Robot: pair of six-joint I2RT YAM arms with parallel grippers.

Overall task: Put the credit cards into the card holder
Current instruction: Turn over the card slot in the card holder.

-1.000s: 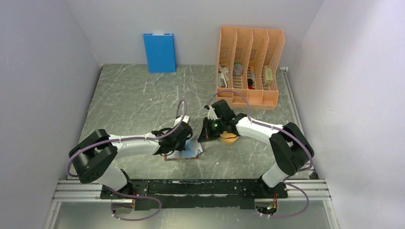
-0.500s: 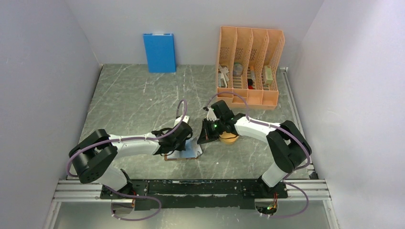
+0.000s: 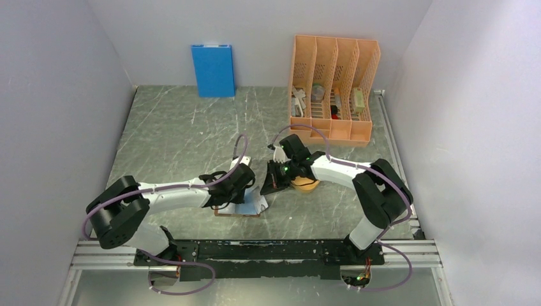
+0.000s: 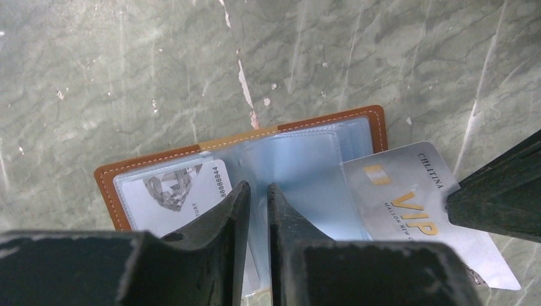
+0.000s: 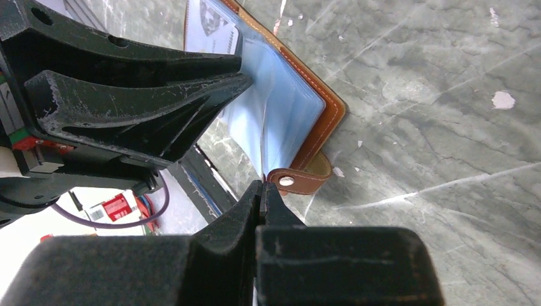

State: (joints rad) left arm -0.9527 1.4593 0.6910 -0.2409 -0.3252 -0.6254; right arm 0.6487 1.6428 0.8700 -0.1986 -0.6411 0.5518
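Observation:
The brown leather card holder [image 4: 153, 159] [image 3: 237, 210] lies open on the table, its clear sleeves up, in front of both arms. A white credit card with a diamond picture [image 4: 169, 194] sits in its left sleeve. A silver VIP credit card [image 4: 408, 204] sticks partway into a right sleeve. My right gripper [image 5: 261, 186] is shut on that card's outer edge, just above the snap strap [image 5: 296, 180]. My left gripper [image 4: 258, 188] hovers over the middle sleeves, jaws a narrow gap apart with a clear leaf running between them.
An orange oval tray [image 3: 306, 185] lies under the right arm's wrist. A tall orange file rack [image 3: 333, 89] stands at the back right. An upright blue box [image 3: 213, 70] leans on the back wall. The arms' rail runs along the near edge.
My left gripper's jaws have parted a little after being shut, and the left arm drew slightly toward the near left. The right gripper edged left with the card.

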